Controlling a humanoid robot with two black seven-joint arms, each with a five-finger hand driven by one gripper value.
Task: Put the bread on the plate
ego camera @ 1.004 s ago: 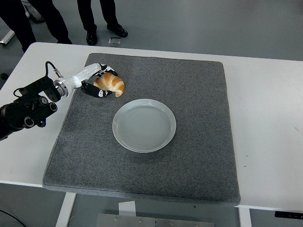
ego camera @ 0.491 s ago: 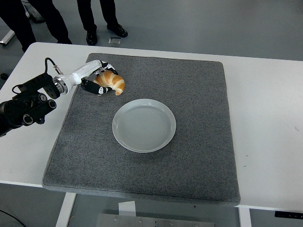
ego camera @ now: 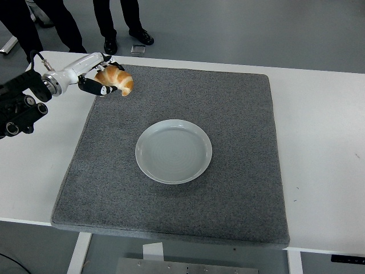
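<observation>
**The bread is in the robot's hand, up by the far left corner of the mat**

The bread (ego camera: 116, 79) is a golden-brown croissant with a curved shape. It sits in the left hand (ego camera: 98, 81), and the fingers (ego camera: 105, 89) are curled around it from below and from the side. Most of the croissant sticks out past the fingers to the right, so its brown top and its pointed end show well. The dark fingers press against its left and lower sides. It seems to be held a little above the mat, but that is hard to tell for sure.

The hand and the bread are over the far left corner of the gray mat (ego camera: 239, 188). The left arm (ego camera: 23, 103) is black with a white part near the wrist, and it comes in from the left edge.

The plate (ego camera: 174, 150) is round and pale, and it lies flat near the middle of the mat. It has nothing on it. The bread is well apart from the plate, up and to the left of it.

The mat lies on the white tabletop (ego camera: 325, 142). At the top, past the far edge of the tabletop, the dark legs and shoes of people (ego camera: 117, 23) stand on the floor.
</observation>
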